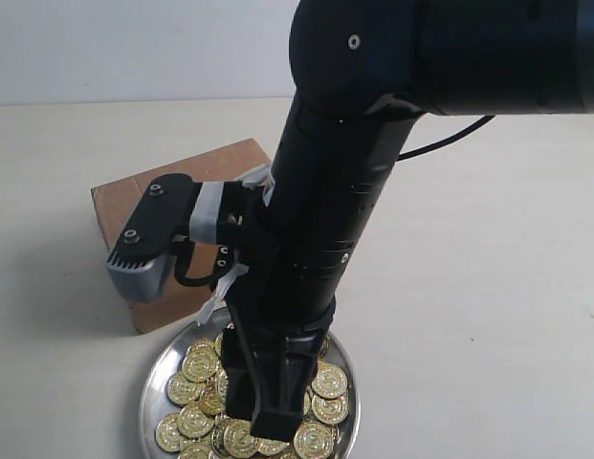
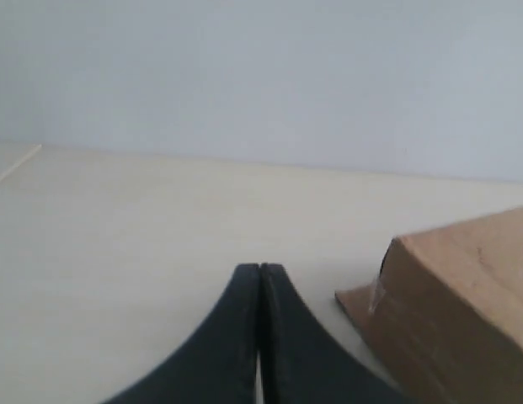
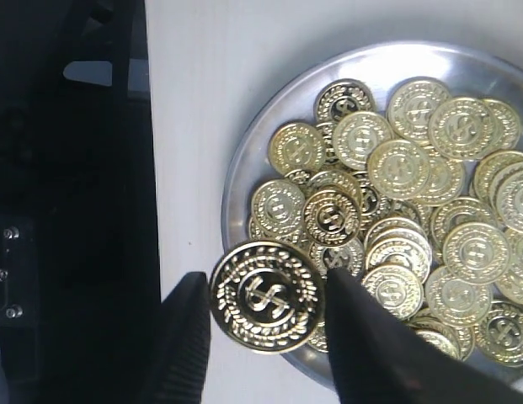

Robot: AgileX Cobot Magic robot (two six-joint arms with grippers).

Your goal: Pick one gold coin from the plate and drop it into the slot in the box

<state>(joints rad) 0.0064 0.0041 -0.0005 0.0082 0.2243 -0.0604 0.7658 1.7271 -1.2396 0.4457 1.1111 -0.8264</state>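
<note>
Round gold coin [image 3: 267,296] pinched in right gripper [image 3: 263,324] above shiny silver plate [image 3: 244,160]; brown cardboard box [image 1: 134,206] at ten o'clock, drop pending

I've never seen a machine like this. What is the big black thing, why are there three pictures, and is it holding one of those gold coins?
The black thing is one of the robot's two arms, and each arm ends in a gripper. One picture looks at the whole scene from outside; the other two come from small cameras on each wrist.

On the pale table stand a brown cardboard box and a shiny plate heaped with gold coins.

The right gripper is over the plate. Its jaws are shut on a coin, one on each side of it, face up.

The left gripper is closed and empty, high over the table with the box beside it.

The slot in the box cannot be seen in these pictures.
</note>
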